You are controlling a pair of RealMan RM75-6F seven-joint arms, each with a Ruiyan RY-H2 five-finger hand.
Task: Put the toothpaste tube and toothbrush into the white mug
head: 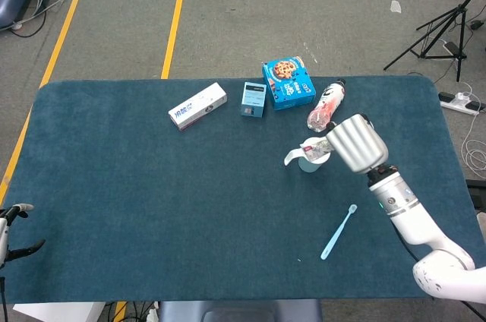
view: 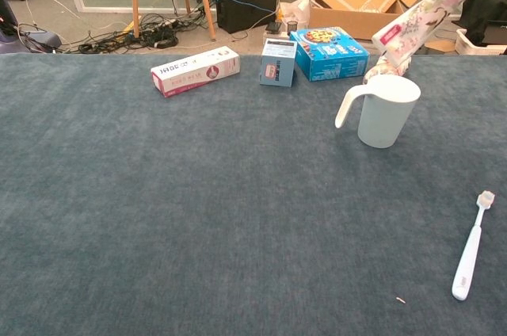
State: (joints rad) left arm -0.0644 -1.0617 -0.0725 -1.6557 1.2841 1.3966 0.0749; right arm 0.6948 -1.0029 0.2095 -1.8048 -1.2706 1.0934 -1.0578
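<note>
My right hand (head: 357, 143) grips the floral toothpaste tube (head: 314, 148) (view: 430, 8) and holds it tilted, its lower end just above the rim of the white mug (head: 308, 163) (view: 386, 110). The mug stands upright with its handle pointing left. In the chest view only the tube shows, slanting up and out at the top right corner. The light blue toothbrush (head: 338, 232) (view: 470, 247) lies flat on the cloth, nearer the front edge than the mug. My left hand (head: 11, 229) hangs at the table's front left corner, fingers apart, holding nothing.
A white toothpaste box (head: 197, 105), a small blue box (head: 254, 99), a blue cookie box (head: 288, 84) and a lying bottle (head: 326, 105) line the far side of the blue table cloth (head: 137, 185). Cardboard boxes and cables lie on the floor beyond.
</note>
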